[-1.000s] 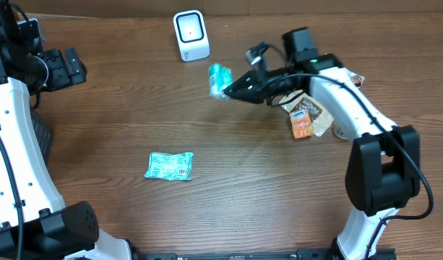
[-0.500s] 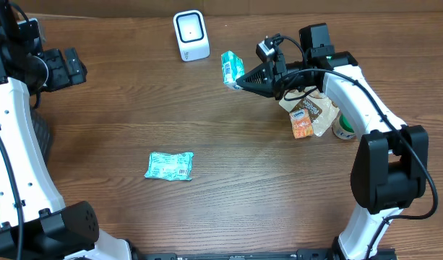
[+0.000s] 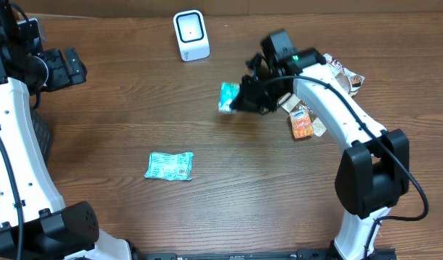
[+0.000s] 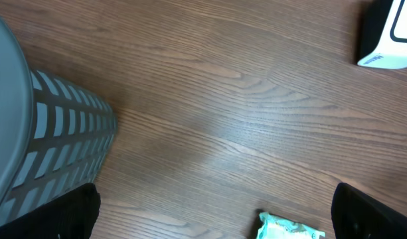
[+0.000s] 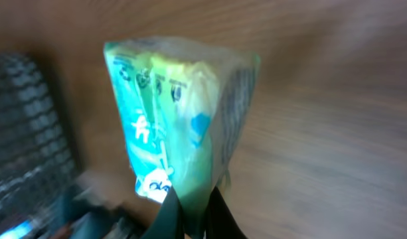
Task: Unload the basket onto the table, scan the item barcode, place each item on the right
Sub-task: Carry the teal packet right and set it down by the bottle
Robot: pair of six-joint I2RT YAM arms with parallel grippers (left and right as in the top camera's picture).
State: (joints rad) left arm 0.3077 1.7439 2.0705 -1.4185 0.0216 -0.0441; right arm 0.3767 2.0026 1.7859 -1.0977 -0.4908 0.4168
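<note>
My right gripper [image 3: 241, 100] is shut on the end of a teal-green snack packet [image 3: 228, 97], which hangs above the table, to the right of and nearer the front than the white barcode scanner [image 3: 191, 35]. In the right wrist view the packet [image 5: 183, 113] stands up from the pinching gripper [image 5: 196, 216], and the view is blurred. A second teal packet [image 3: 169, 165] lies flat at the table's middle left. My left gripper [image 3: 62, 68] stays open at the far left. Its wrist view shows that packet's edge [image 4: 289, 230] and a corner of the scanner [image 4: 389, 36].
A pile of snack packets [image 3: 311, 108] with an orange one [image 3: 302, 127] lies under the right arm. A grey slotted basket [image 4: 37, 133] stands at the table's left edge, below the left gripper [image 4: 215, 222].
The right arm has turned its wrist and brought the held packet down and away from the scanner, toward the table's middle. The left arm has not moved.
</note>
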